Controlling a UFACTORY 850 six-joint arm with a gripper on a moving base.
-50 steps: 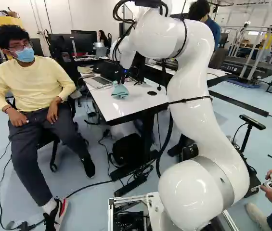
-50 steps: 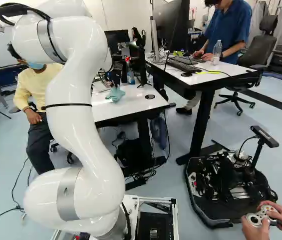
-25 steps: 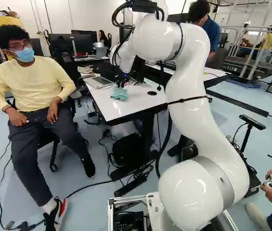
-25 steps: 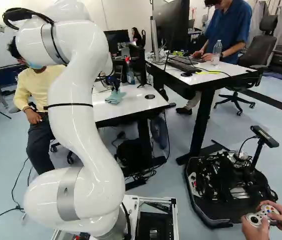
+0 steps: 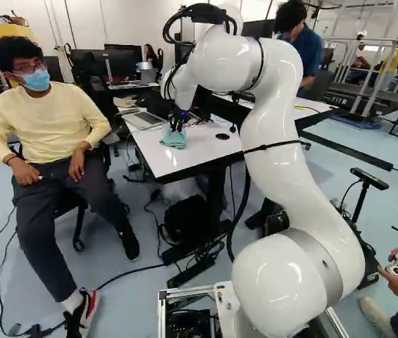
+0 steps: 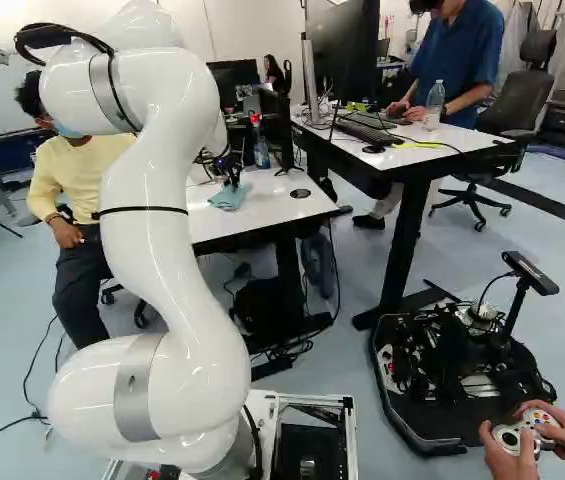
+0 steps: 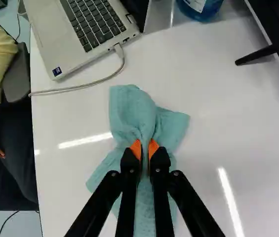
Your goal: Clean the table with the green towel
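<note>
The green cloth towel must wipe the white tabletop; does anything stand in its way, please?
Nothing right beside the towel; farther out, a silver laptop, white cable, blue bottle and black stand foot do.

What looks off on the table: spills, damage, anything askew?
Nothing stands out. The green cloth towel is rumpled, but it's pinched in the black two-fingered claw, so expected. Bright streaks on the glossy white tabletop look like reflections, not spills. The open grey laptop sits flat; its pale cable runs to the table edge.
</note>
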